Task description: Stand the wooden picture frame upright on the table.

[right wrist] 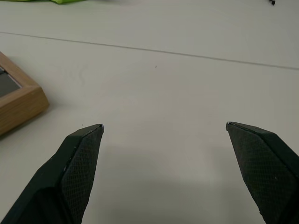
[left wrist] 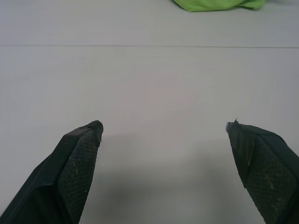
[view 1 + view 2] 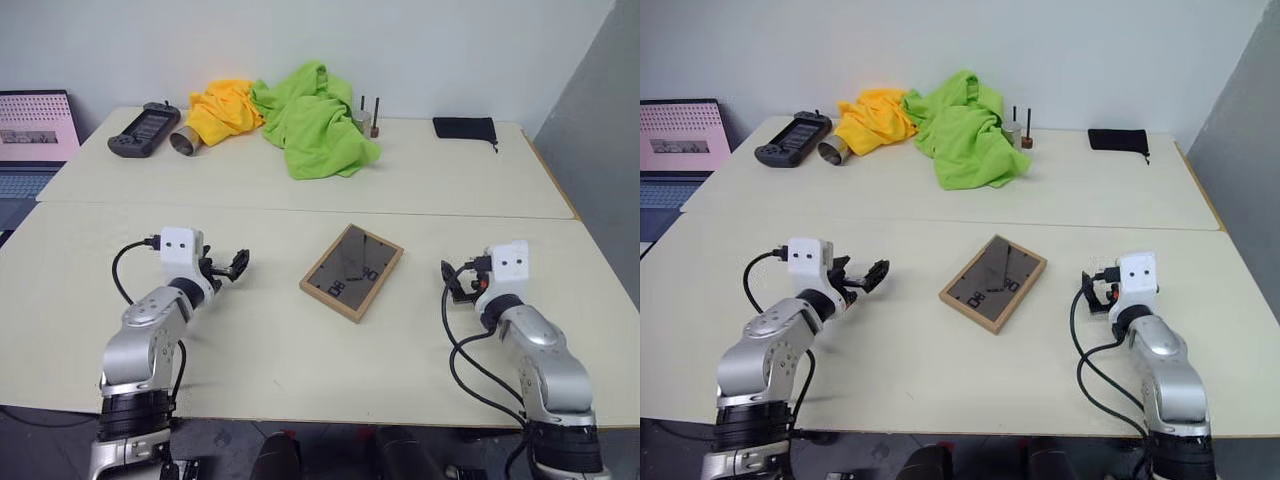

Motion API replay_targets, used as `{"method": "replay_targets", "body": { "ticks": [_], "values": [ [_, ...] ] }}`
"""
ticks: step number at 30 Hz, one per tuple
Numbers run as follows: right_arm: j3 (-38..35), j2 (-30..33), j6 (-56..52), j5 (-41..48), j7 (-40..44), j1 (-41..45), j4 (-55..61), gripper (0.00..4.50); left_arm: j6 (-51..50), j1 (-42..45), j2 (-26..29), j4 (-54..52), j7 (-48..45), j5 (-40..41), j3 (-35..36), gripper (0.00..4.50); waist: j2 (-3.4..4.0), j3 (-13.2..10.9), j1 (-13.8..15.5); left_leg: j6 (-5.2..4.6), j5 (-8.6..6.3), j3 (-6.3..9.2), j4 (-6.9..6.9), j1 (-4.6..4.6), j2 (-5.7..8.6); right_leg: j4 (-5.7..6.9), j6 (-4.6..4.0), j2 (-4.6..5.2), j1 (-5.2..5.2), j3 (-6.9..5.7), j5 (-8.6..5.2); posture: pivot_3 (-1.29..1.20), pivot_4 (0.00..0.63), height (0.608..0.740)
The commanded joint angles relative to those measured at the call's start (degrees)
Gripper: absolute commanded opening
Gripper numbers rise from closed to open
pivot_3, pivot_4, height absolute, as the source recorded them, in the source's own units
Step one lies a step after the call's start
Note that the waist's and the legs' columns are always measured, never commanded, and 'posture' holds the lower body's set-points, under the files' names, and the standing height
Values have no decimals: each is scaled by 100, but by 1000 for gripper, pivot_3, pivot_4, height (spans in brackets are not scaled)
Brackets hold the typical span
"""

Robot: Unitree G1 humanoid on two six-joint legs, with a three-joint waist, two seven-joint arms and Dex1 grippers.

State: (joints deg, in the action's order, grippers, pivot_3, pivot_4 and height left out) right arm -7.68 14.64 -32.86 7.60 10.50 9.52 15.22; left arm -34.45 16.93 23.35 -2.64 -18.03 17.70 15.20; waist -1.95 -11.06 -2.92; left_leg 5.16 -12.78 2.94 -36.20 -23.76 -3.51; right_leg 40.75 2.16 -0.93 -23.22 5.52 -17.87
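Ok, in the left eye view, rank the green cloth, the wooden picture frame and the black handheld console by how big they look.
1. green cloth
2. wooden picture frame, though it lies nearer the camera
3. black handheld console

You see two arms of brushed silver metal, rounded at the joints, with black ribbed collars at the base; each wrist carries a white boxy camera housing with two small dark dots on its face; black cables loop loosely from housing to forearm; the left gripper (image 3: 232,266) and right gripper (image 3: 457,281) end in black, tapered fingers (image 2: 77,172) with cross-hatched textured pads, lightly dust-flecked.
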Motion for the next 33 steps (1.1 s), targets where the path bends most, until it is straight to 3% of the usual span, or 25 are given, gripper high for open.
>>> {"method": "replay_targets", "body": {
  "ticks": [1,13,19,26,33],
  "values": [
    [2,101,192,-48,41,89,89,4469,-44,-47,131,-348,-18,-24,-34,4500,0,0,0,0,0,0,0,0,0,0,0,0,0,0,0,0,150,740],
    [36,286,182,29,276,248,-5,4469,-260,-25,201,-508,-111,220,102,4500,0,0,2,0,0,0,0,-1,0,-2,0,0,0,0,0,0,150,740],
    [118,672,94,335,1034,458,-137,4469,-429,40,591,-402,-970,457,-212,4500,0,0,-1,0,0,1,0,-1,2,-2,0,0,0,0,0,0,150,740],
    [499,1574,319,518,2537,1008,-1053,3001,-193,698,1181,296,-2445,441,-945,3178,0,-1,-18,-1,0,1,0,-1,2,-3,0,-2,1,-3,0,0,150,740],
    [943,1676,599,307,2897,1560,-1807,1334,481,1416,1137,1362,-3079,11,-1587,1723,0,-1,-38,-3,1,0,0,-2,3,-7,-2,-3,0,-1,-1,0,150,740]
  ]
}}
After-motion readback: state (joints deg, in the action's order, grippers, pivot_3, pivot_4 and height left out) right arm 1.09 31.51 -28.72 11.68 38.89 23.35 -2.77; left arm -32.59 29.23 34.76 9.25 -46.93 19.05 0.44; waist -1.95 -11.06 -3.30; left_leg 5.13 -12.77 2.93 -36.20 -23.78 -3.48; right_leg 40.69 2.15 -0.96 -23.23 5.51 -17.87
